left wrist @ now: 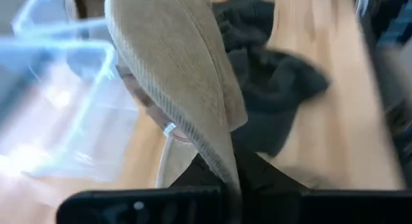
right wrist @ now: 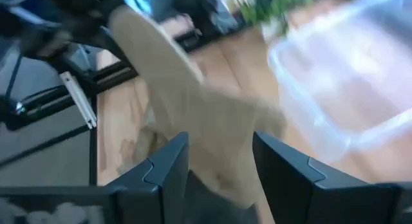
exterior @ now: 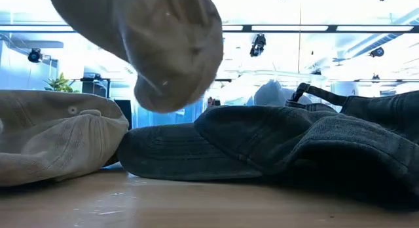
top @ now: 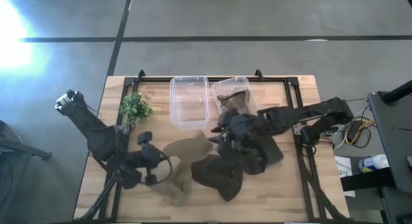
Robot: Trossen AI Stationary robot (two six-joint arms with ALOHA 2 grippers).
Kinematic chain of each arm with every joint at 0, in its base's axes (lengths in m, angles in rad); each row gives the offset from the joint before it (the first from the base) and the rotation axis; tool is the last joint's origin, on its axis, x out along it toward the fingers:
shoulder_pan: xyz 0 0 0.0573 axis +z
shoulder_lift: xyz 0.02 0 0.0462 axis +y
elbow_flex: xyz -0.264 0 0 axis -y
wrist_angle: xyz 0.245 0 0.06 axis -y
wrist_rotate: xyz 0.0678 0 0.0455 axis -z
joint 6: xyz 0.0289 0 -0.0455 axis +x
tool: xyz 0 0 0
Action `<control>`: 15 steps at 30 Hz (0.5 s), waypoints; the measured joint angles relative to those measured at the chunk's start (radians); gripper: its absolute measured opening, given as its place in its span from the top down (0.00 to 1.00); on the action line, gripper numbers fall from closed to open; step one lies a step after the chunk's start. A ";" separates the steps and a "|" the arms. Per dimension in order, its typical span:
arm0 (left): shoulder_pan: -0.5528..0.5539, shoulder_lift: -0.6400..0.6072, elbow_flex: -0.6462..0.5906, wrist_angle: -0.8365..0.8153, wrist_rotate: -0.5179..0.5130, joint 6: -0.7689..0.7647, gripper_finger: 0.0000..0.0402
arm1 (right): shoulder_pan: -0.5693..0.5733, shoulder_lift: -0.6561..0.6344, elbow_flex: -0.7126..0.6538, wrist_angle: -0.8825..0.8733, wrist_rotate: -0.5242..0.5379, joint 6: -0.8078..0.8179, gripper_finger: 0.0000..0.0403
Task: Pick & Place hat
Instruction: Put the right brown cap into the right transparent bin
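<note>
1. Tan corduroy hat (top: pixel 185 149) hangs mid-table between my two grippers, lifted off the wood.
2. My left gripper (top: pixel 162 167) is clamped on its brim (left wrist: pixel 212 153).
3. My right gripper (right wrist: pixel 219 166) has its fingers parted just short of the cloth.
4. Dark hats (top: pixel 222 176) lie beneath, with two clear bins (top: pixel 189 100) beyond.

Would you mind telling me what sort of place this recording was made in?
Probably a robotics lab or workshop. A wooden table stands on a bare concrete floor, the low view shows ceiling strip lights, and a second dark stand with cables sits beside the table.
</note>
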 joint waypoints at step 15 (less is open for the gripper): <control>0.220 0.128 0.156 -0.021 0.137 0.553 0.98 | 0.002 0.056 0.032 0.066 -0.131 -0.256 0.58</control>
